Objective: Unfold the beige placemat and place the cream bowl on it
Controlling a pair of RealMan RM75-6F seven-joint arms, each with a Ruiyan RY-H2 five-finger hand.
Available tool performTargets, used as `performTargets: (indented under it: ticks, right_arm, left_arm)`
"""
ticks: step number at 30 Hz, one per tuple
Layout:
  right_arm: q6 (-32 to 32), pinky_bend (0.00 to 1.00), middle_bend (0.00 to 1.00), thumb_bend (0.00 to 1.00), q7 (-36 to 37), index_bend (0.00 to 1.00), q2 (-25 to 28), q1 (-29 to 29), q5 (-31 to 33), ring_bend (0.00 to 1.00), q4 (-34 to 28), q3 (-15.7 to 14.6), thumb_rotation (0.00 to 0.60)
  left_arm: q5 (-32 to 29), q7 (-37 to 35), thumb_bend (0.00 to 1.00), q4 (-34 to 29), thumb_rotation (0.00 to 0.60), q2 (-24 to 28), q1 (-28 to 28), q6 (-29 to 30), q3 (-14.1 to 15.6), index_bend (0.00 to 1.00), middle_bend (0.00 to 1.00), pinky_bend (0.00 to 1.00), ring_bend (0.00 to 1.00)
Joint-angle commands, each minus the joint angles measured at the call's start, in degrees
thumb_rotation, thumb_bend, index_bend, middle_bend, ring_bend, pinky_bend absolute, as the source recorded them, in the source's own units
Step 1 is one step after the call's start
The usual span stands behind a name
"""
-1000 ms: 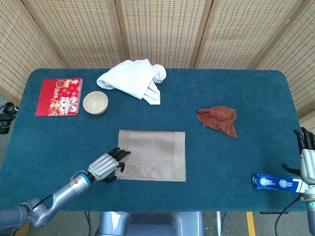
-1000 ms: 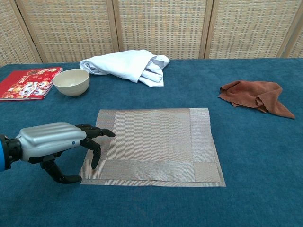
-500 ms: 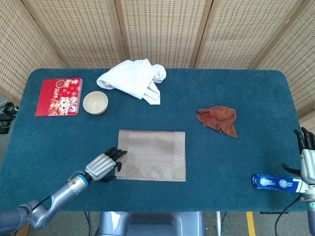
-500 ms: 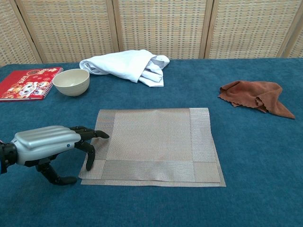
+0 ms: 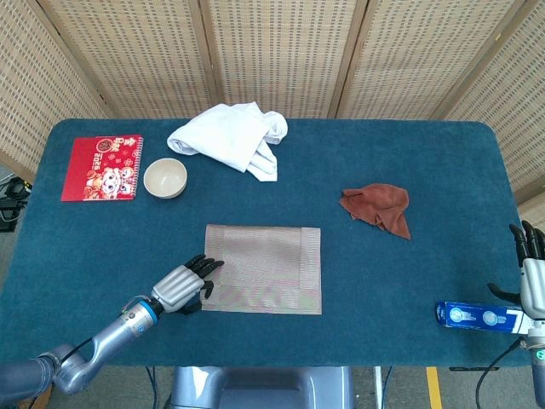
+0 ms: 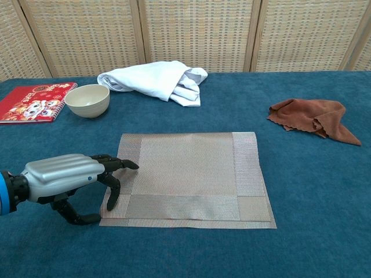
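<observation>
1. Beige woven placemat [image 6: 188, 176] lies flat mid-table, still folded double.
2. Left hand [image 6: 64, 176], silver with black fingers [image 6: 113, 188], palm down at the placemat's left edge, fingertips on it, spread, gripping nothing.
3. Right hand [image 5: 531, 264] at the table's right edge, partly cropped, fingers upright, empty.
4. Cream ceramic bowl [image 6: 87, 100] far left, beside red notebook [image 6: 32, 102].

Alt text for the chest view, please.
The left hand reaches with spread fingers onto the left edge of the folded beige placemat on the blue table. Behind sit the cream bowl, a red notebook, white cloth and brown rag.
</observation>
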Motion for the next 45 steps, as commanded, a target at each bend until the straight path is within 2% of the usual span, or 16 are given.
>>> performTargets:
  ticks: [1, 9, 14, 19, 24, 31, 35, 39, 45]
  right_arm:
    - [-0.01, 0.0, 0.0, 0.0, 0.06, 0.0, 0.05, -0.01, -0.03, 0.0, 0.0, -0.01, 0.6]
    - [0.03, 0.0, 0.0, 0.0, 0.23, 0.0, 0.17, -0.06, -0.12, 0.0, -0.11, -0.04, 0.6]
    - [0.09, 0.0, 0.0, 0.0, 0.28, 0.0, 0.23, -0.07, -0.23, 0.0, -0.17, -0.06, 0.6]
    - [0.14, 0.0, 0.0, 0.0, 0.43, 0.0, 0.3, -0.11, -0.31, 0.0, -0.28, -0.07, 0.6]
    - [0.27, 0.0, 0.0, 0.0, 0.49, 0.0, 0.34, -0.14, -0.4, 0.0, -0.35, -0.06, 0.6]
    - [0.09, 0.0, 0.0, 0.0, 0.79, 0.0, 0.37, -0.09, -0.53, 0.0, -0.4, -0.14, 0.6]
    - [0.21, 0.0, 0.0, 0.0, 0.85, 0.0, 0.41, -0.11, -0.64, 0.0, -0.47, -0.14, 0.6]
    - [0.29, 0.0, 0.0, 0.0, 0.96, 0.0, 0.47, -0.17, -0.66, 0.0, -0.53, -0.14, 0.6]
    - [0.34, 0.0, 0.0, 0.0, 1.01, 0.0, 0.5, -0.18, -0.72, 0.0, -0.6, -0.14, 0.6]
  left_arm:
    - [-0.12, -0.01, 0.38, -0.04, 0.6, 0.02, -0.03, 0.02, -0.14, 0.47, 0.0, 0.0, 0.0]
    - [-0.54, 0.3, 0.47, -0.44, 0.6, 0.07, -0.18, -0.41, -0.26, 0.51, 0.0, 0.0, 0.0]
    - [-0.62, 0.51, 0.49, -0.75, 0.6, 0.15, -0.22, -0.58, -0.19, 0.54, 0.0, 0.0, 0.0]
    - [-0.81, 0.77, 0.54, -0.92, 0.6, 0.18, -0.17, -0.53, -0.27, 0.61, 0.0, 0.0, 0.0]
    - [-1.08, 0.88, 0.54, -1.08, 0.6, 0.23, -0.14, -0.4, -0.51, 0.71, 0.0, 0.0, 0.0]
    - [-1.4, 1.24, 0.55, -1.71, 0.6, 0.89, -0.02, 0.34, -1.08, 0.74, 0.0, 0.0, 0.0]
    - [-1.47, 1.13, 0.56, -2.28, 0.6, 1.26, 0.0, 0.63, -1.29, 0.8, 0.0, 0.0, 0.0]
    - [-1.01, 0.71, 0.57, -3.93, 0.6, 2.32, 0.05, 1.76, -1.61, 0.86, 0.0, 0.0, 0.0]
    - [-0.91, -1.68, 0.57, -9.13, 0.6, 5.67, -0.19, 2.49, -2.15, 0.89, 0.0, 0.0, 0.0]
